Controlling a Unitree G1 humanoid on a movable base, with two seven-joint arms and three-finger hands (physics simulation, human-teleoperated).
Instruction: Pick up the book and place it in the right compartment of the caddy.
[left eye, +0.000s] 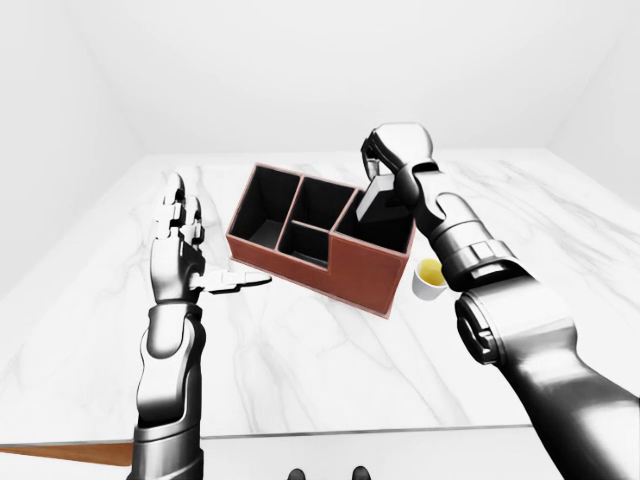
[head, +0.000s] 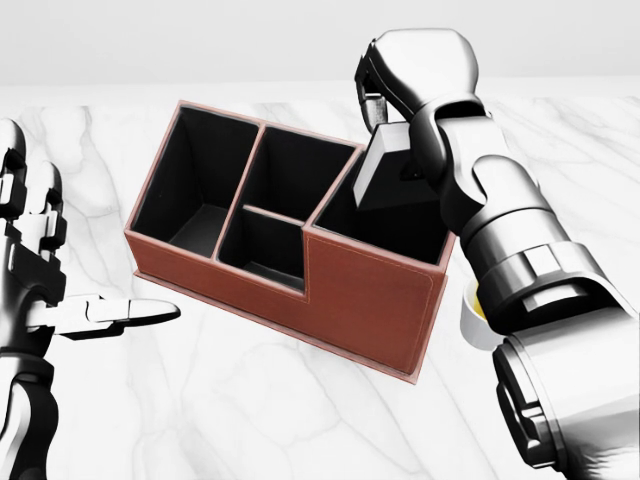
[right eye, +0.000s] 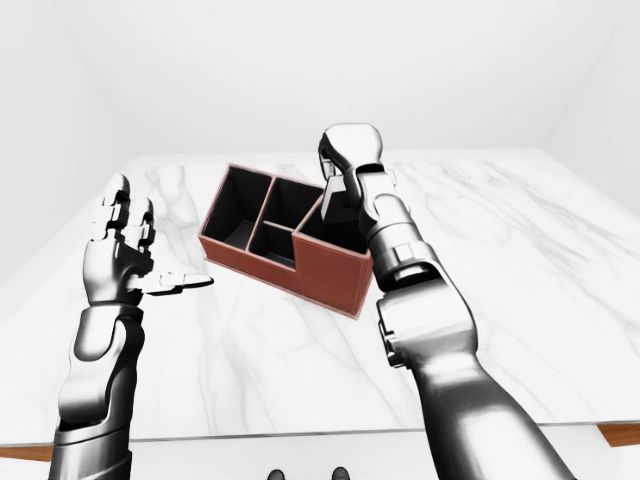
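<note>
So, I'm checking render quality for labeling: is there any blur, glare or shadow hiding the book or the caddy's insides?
Head view: sharp, no blur or glare; the caddy compartments render near-black, so the book in the right hand fades into dark. Left-eye view: flat bright light, faint shadows on the marble table.
</note>
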